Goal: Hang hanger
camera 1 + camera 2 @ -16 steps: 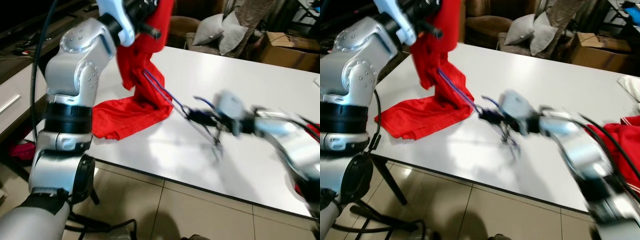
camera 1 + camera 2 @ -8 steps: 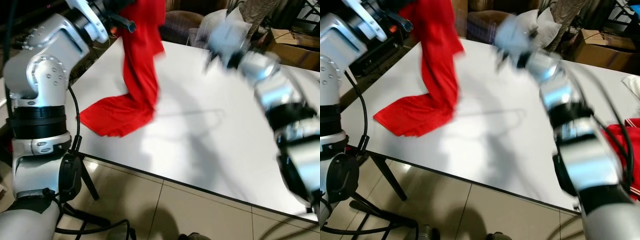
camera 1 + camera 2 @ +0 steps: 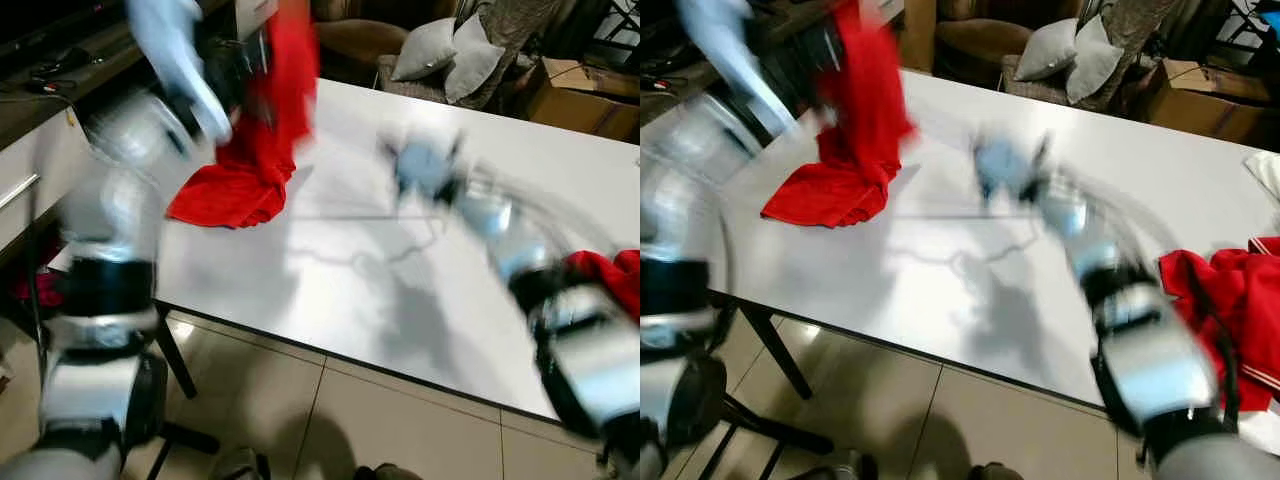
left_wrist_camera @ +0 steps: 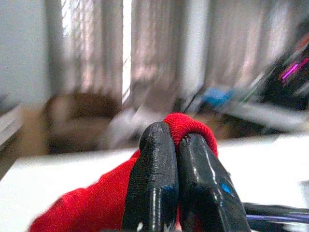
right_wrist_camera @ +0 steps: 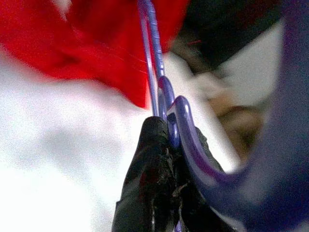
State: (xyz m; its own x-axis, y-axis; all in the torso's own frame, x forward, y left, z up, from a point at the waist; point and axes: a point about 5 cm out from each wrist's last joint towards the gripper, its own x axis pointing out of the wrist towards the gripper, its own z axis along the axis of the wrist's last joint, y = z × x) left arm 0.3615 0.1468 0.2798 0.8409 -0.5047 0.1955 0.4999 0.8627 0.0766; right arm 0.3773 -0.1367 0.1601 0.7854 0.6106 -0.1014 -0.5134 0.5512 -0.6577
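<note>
1. The left gripper (image 4: 174,145) is raised above the far left corner of the white table (image 3: 560,200). Its two black fingers are pressed together on a fold of the red garment (image 3: 265,130), which bulges out just past the fingertips in the left wrist view.
2. From that grip the red garment hangs down. Its lower part lies bunched on the table surface directly beneath the left gripper, near the table's left edge. The left arm (image 3: 120,200) is smeared by motion blur in the head views.
3. To the right of the red garment, the right gripper (image 5: 164,145) is over the middle of the table, heavily blurred in both eye views. In the right wrist view its fingers are clamped together on the purple wire hanger (image 5: 166,92), at the spot where the wires meet beside the hook's curve.
4. Beyond the right gripper's fingertips the hanger's wire runs straight out towards the red garment, which lies ahead of the gripper. Whether the wire touches the fabric cannot be told.
5. A second red garment (image 3: 1230,300) lies heaped at the table's right edge, well apart from the right gripper, beside the right arm (image 3: 1140,340).
6. Behind the table, beyond both grippers, grey cushions (image 3: 450,60) rest on a seat, with a cardboard box (image 3: 585,95) to their right.
</note>
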